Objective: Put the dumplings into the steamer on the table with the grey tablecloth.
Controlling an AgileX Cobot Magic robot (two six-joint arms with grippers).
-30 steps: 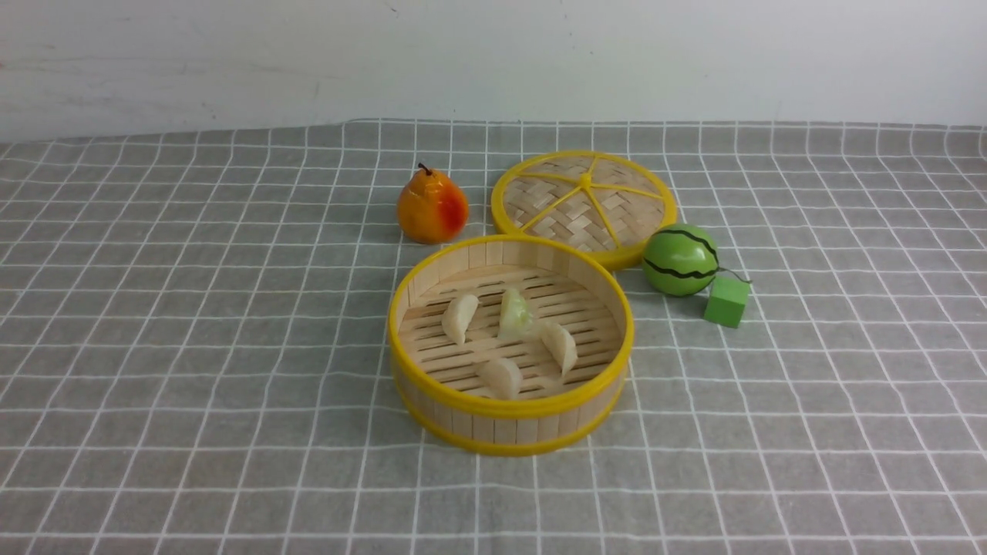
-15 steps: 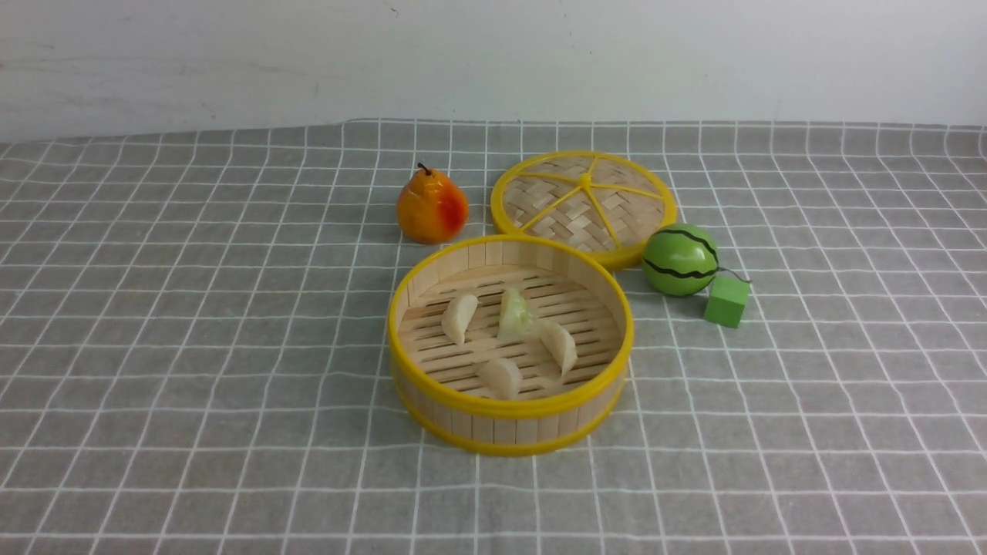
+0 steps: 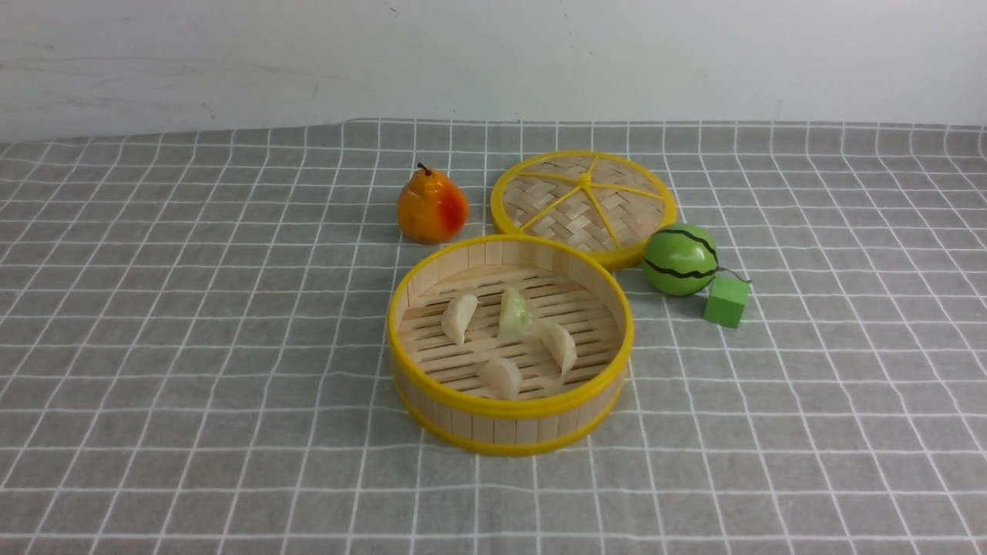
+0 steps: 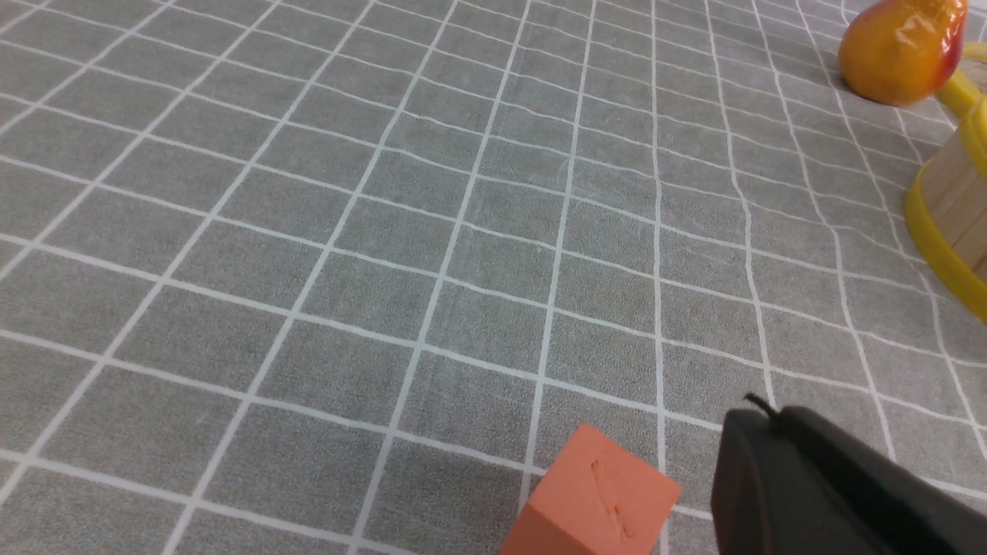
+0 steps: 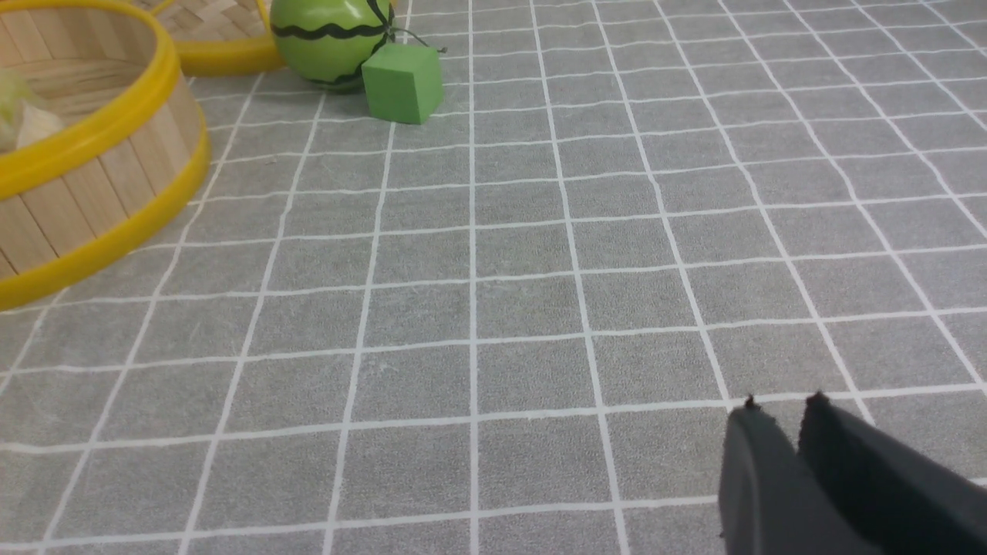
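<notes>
The steamer stands mid-table on the grey tablecloth. Several cream dumplings lie on its slatted floor, one of them tinged green. Neither gripper shows in the front view. In the left wrist view my left gripper is shut and empty, low over the cloth, with the steamer's wall well off to one side. My right gripper hovers over bare cloth with a narrow gap between its fingertips and nothing in it. The steamer is far from it.
An orange-red pear and the flat woven lid lie behind the steamer. A toy watermelon and a green cube sit to its right. An orange cube rests on the cloth beside my left gripper.
</notes>
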